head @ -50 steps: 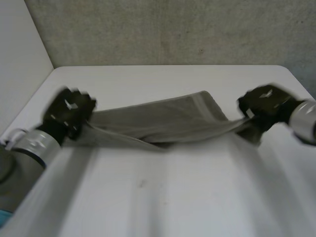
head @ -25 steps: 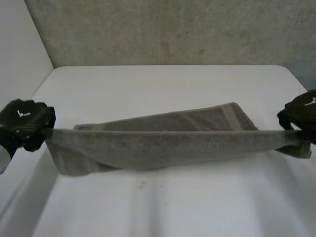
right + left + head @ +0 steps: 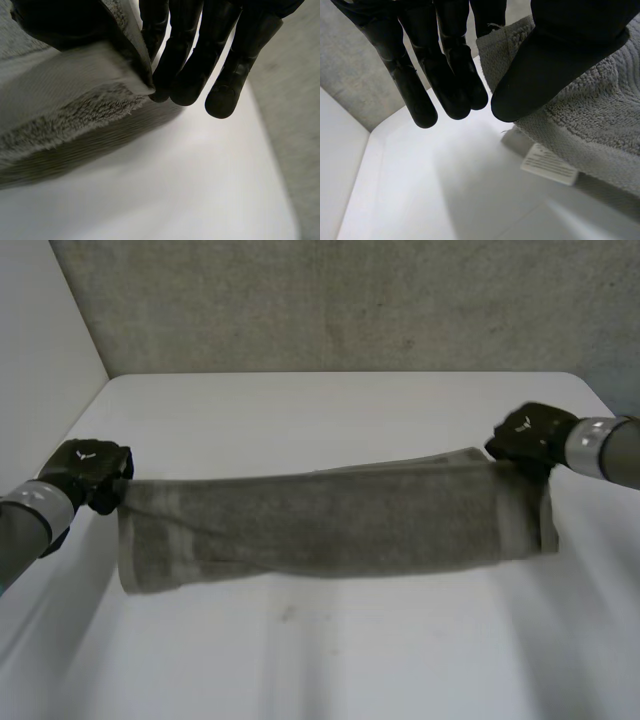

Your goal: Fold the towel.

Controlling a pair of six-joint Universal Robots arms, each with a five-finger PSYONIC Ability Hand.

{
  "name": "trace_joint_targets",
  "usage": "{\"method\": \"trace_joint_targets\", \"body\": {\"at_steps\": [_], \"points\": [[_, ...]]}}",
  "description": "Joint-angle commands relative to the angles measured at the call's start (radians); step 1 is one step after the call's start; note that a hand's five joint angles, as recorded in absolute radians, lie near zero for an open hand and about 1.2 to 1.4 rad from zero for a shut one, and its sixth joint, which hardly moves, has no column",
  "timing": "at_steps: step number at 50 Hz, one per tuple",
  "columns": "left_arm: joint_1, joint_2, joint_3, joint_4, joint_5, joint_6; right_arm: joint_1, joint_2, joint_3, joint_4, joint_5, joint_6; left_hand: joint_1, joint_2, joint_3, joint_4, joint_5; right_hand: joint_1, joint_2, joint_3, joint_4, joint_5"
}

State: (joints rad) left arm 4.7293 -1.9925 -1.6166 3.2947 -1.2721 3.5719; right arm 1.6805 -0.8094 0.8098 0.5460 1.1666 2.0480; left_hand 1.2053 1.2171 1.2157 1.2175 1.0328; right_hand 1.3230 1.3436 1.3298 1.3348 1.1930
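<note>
White bench (image 3: 320, 660) at 6 o'clock, nearest the camera, with nothing lying on it to snag a hanging hem. Just beyond, grey terry-cloth towel (image 3: 330, 525) stretched as a long band from 9 o'clock to 3 o'clock, lifted by its upper edge, lower part hanging toward the bench; touching the surface or not, cannot tell. Probably held taut this way to square the cloth and even the layers before laying down the next fold.

At 9 o'clock, black left hand (image 3: 88, 472) clamped on one top corner: seen from its wrist, thumb pressed onto the pile from the front, fingers (image 3: 452, 75) straight and close together behind, cloth pinched between. Small white sewn-in label (image 3: 549, 165) dangling from the hem just beneath that thumb.

At 2 o'clock, black right hand (image 3: 530, 435) clamped on the opposite top corner, set a little farther back than the left. Fingers (image 3: 187, 65) straight and bunched at the woven border, thumb on the other face, edge nipped between. Both grips shallow, close to the very corners, so likely to slip under a hard pull.

Farther off, open bench from 10 to 2 o'clock, room enough for laying the towel flat. At 12 o'clock, rough grey wall (image 3: 350, 300). At 10 o'clock, plain white side panel (image 3: 40, 350), near the left arm and likeliest to crowd a wider spread.
</note>
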Motion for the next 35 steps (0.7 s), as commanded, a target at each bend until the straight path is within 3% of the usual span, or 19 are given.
{"method": "trace_joint_targets", "body": {"at_steps": [1,6,16,17,18,19,20,21,22,29,35], "points": [[-0.008,-0.064,0.066,0.002,-0.041,-0.001,0.057,0.082,-0.06,-0.253,0.001,-0.006,0.191,0.179,0.181,0.179,0.189,0.073,0.053,0.066,0.061,0.029],[-0.026,-0.097,0.093,0.003,-0.044,0.002,0.085,0.148,-0.109,-0.343,0.008,-0.006,0.191,0.179,0.181,0.179,0.189,0.073,0.053,0.066,0.061,0.029],[-0.046,-0.153,0.129,0.017,-0.056,0.004,0.097,0.285,-0.238,-0.359,0.018,-0.006,0.191,0.179,0.181,0.179,0.189,0.073,0.053,0.066,0.061,0.029],[-0.049,-0.163,0.133,0.017,-0.056,0.004,0.099,0.304,-0.254,-0.36,0.019,-0.008,0.191,0.179,0.181,0.179,0.189,-0.147,-0.167,-0.153,-0.158,-0.191],[-0.049,-0.163,0.133,0.017,-0.056,0.004,0.099,0.305,-0.255,-0.36,0.019,-0.008,0.191,0.179,0.181,0.179,0.189,-0.149,-0.169,-0.156,-0.161,-0.193],[-0.051,-0.169,0.136,0.016,-0.058,0.005,0.099,0.321,-0.267,-0.362,0.021,-0.008,-0.184,-0.195,-0.194,-0.196,-0.186,-0.922,-0.942,-0.929,-0.934,-0.967],[-0.052,-0.173,0.138,0.017,-0.062,0.007,0.099,0.337,-0.279,-0.365,0.025,-0.009,-0.647,-0.658,-0.657,-0.659,-0.649,-1.148,-1.169,-1.155,-1.16,-1.193],[-0.052,-0.173,0.138,0.017,-0.062,0.007,0.099,0.337,-0.279,-0.365,0.025,-0.009,-0.651,-0.663,-0.662,-0.663,-0.653,-1.148,-1.169,-1.155,-1.16,-1.193],[-0.054,-0.173,0.139,0.017,-0.069,0.007,0.099,0.348,-0.296,-0.371,0.037,-0.011,-0.956,-0.968,-0.967,-0.969,-0.958,-1.148,-1.169,-1.155,-1.16,-1.193],[-0.058,-0.161,0.141,0.016,-0.092,0.005,0.099,0.349,-0.336,-0.409,0.061,-0.008,-1.021,-1.033,-1.032,-1.033,-1.023,-1.148,-1.169,-1.155,-1.16,-1.193],[-0.061,-0.089,0.123,0.011,-0.095,-0.001,0.088,0.267,-0.314,-0.405,0.067,0.024,-1.006,-1.018,-1.017,-1.019,-1.009,-1.148,-1.169,-1.155,-1.16,-1.193]]}}
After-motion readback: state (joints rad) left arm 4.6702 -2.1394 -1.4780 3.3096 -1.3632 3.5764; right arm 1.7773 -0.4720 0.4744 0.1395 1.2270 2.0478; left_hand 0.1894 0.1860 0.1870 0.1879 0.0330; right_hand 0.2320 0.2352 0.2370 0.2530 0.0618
